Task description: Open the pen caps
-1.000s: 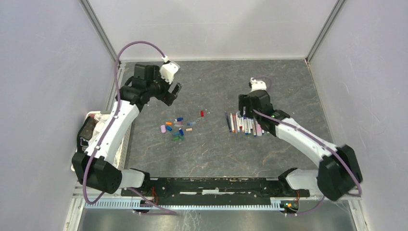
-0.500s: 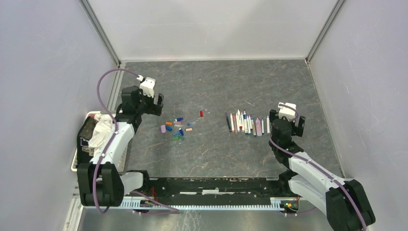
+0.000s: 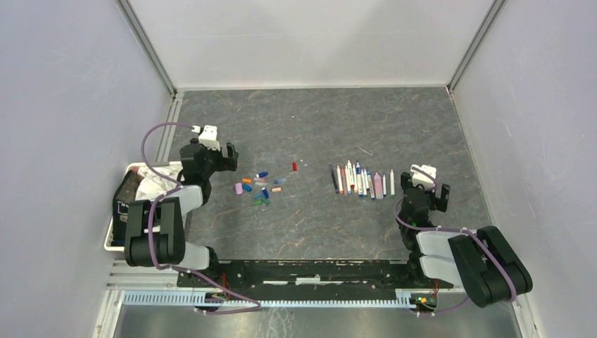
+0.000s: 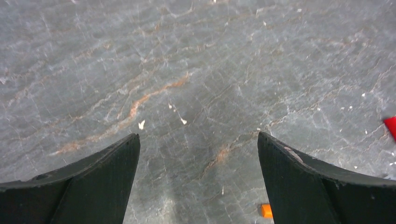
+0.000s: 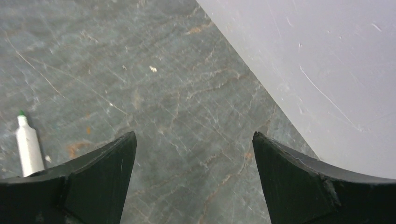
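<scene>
Jaws gape wide and empty on both the left gripper (image 4: 197, 135) and right gripper (image 5: 194, 134); pen caps (image 3: 259, 189) lie scattered left of centre, pens (image 3: 360, 181) rowed to the right. A low pass could scatter loose caps or roll a pen.

The pens (image 3: 360, 181) lie side by side in a row right of the table's (image 3: 317, 120) middle, each pointing near to far. The caps (image 3: 258, 190) lie scattered in a cluster left of the middle, well apart from the row. One cap (image 3: 295, 166) lies alone between cluster and row, a little farther back. The left gripper (image 3: 227, 156) sits just left of and behind the cluster, the right gripper (image 3: 424, 191) just right of the row. A basket (image 3: 109, 243) stands at the table's left edge, a cloth (image 3: 151, 186) in it.
</scene>
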Controlling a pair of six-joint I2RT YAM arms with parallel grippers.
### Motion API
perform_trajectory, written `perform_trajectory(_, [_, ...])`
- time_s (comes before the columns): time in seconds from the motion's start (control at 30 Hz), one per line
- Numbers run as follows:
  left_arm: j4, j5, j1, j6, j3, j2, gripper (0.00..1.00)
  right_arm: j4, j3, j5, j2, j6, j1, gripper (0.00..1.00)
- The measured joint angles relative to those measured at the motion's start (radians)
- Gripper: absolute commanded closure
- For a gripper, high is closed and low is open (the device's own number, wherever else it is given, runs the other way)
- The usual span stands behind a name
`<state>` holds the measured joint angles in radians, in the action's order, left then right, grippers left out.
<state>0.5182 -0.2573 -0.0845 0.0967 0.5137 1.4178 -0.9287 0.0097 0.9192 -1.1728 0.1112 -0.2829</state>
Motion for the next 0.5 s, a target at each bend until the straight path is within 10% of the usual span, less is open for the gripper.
perform_trajectory(0.5, [0.261,-0.013,0.000,-0.056,-0.151,-0.031,0.00,-0.399,0.000,-0.045,-0.122,0.051,0.008,0.02])
